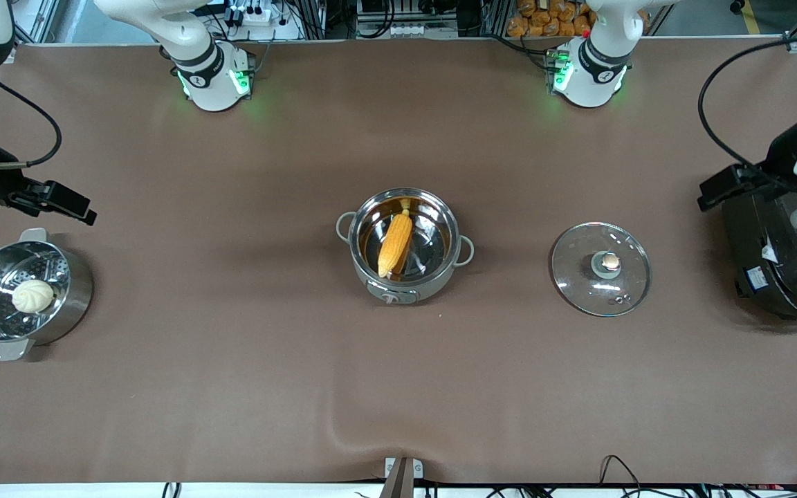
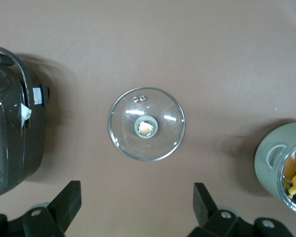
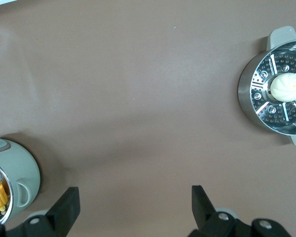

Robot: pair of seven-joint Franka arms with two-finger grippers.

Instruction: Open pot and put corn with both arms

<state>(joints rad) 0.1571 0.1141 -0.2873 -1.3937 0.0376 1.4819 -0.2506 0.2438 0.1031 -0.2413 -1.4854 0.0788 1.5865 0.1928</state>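
Pot (image 1: pixel 404 247), frame centre on desk (image 1: pixel 232 380), corn (image 1: pixel 395 243) lying inside, lid (image 1: pixel 600 269) apart beside it; steamer's bun (image 3: pixel 286 87) sharpest in right wrist view; left claw (image 2: pixel 137 207) and right claw (image 3: pixel 135 210) both spread, empty.

The table (image 1: pixel 232 387) is covered by a brown cloth, lying flat and smooth. Along the top edge, aluminium framing, a power strip (image 1: pixel 260 15) and cabling are seen. Orange-brown items (image 1: pixel 544 17) are stacked at upper right. Cables (image 1: pixel 620 467) are trailed along the bottom edge.
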